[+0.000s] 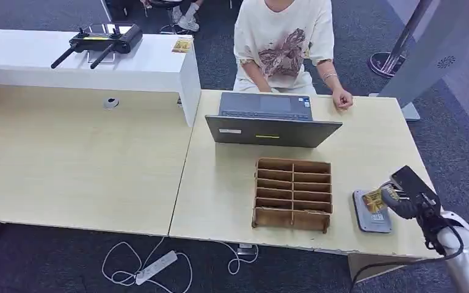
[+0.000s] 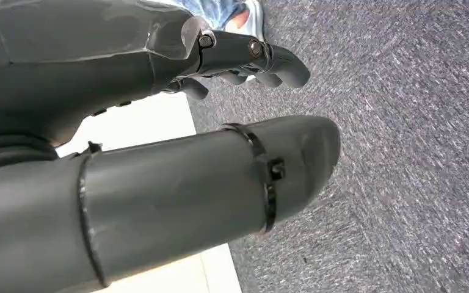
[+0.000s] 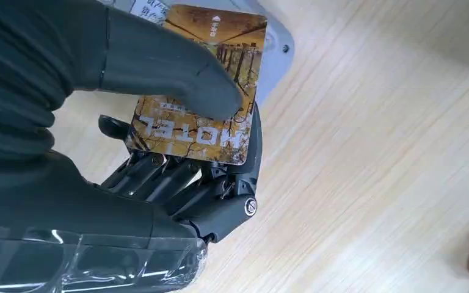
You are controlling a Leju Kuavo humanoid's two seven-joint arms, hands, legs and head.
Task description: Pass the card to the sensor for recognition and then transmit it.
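The right hand [image 3: 177, 152] pinches the card [image 3: 198, 85] over the sensor [image 1: 372, 210]. The left hand [image 2: 159, 152] holds nothing, fingers loosely curled.

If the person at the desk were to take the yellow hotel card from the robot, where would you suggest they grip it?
Probably by the free end of the yellow hotel card, over the grey sensor pad. The right hand pinches the end printed HOTEL, thumb on top, fingers beneath.

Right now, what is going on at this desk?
The robot's right hand grips a yellow-brown hotel card between thumb and fingers, holding it over the grey sensor pad near the desk's right edge. Whether card and pad touch is unclear. A wooden slotted organizer sits beside the pad. Across the desk a person sits at an open laptop. The left hand holds nothing, above the carpet.
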